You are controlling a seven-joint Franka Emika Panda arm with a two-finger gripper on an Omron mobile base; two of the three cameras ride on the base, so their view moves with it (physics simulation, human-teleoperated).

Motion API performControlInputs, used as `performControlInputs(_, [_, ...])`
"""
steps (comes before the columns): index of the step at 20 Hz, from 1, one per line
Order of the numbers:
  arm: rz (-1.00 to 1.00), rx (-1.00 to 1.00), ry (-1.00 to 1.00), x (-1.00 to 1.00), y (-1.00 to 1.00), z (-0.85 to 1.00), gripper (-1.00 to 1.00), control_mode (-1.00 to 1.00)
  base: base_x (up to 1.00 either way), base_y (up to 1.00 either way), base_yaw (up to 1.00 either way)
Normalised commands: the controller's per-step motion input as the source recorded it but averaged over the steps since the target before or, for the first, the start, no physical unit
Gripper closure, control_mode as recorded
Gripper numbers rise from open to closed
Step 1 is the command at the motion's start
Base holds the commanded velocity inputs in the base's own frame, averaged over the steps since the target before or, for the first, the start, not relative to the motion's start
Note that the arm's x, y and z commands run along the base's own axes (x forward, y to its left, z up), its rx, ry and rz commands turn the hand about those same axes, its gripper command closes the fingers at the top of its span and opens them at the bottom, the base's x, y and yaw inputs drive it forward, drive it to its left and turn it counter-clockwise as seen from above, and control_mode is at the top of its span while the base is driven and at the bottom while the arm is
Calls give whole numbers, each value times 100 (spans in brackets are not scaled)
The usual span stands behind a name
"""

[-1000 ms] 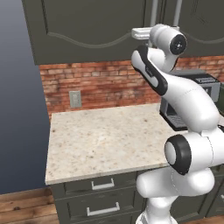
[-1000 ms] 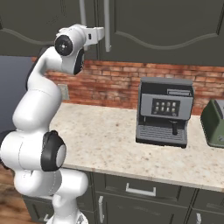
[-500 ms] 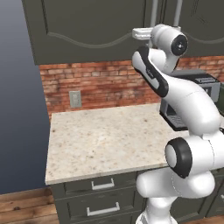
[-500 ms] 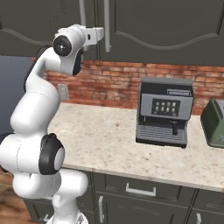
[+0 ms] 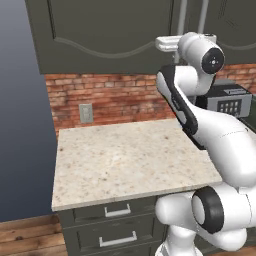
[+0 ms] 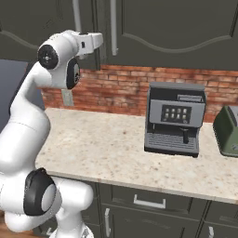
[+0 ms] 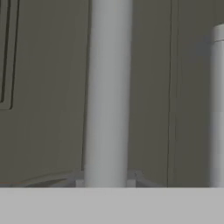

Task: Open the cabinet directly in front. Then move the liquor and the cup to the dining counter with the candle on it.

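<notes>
Although the arm is raised to the cabinet (image 5: 115, 35), the task is, as I judge it, only at its first step: the left door is only slightly ajar and the right one shut, so the liquor and cup presumably sit hidden behind them, and the carry to the dining counter has not begun.

Nearest is the table (image 5: 120, 160), a beige speckled top over dark drawers (image 5: 117, 212) with short silver pulls. In the right base view a grey coffee machine (image 6: 174, 118) stands on it, with a green appliance (image 6: 228, 130) at the frame's edge. Behind runs a red brick wall (image 5: 110, 97) with a pale wall plate (image 5: 86, 113).

Above the wall hangs the cabinet, dark grey-green with 2 arched-panel doors and 2 long vertical silver bar handles side by side at the centre seam. The end effector (image 7: 105, 181) is up at the left handle (image 7: 107, 92); in the hand view the bar runs straight up between the tips, and the jaws are closed on it, so the grip looks made. The right handle (image 7: 218, 105) stands just beside, untouched.

Left to do: pull the door open, then fetch both items.
</notes>
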Motion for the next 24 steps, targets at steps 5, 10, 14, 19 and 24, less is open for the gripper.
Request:
performControlInputs(5, [-14,0,5,-100,28,32,100,-100,0,0,0])
performControlInputs(10, [-18,0,14,-100,52,25,100,-100,0,0,0])
performControlInputs(14, [-15,0,5,-100,73,2,100,-100,0,0,0])
performControlInputs(19, [-13,0,0,-100,91,-15,100,-100,0,0,0])
performControlInputs(24, [-9,0,-3,-95,95,-55,100,-100,0,0,0])
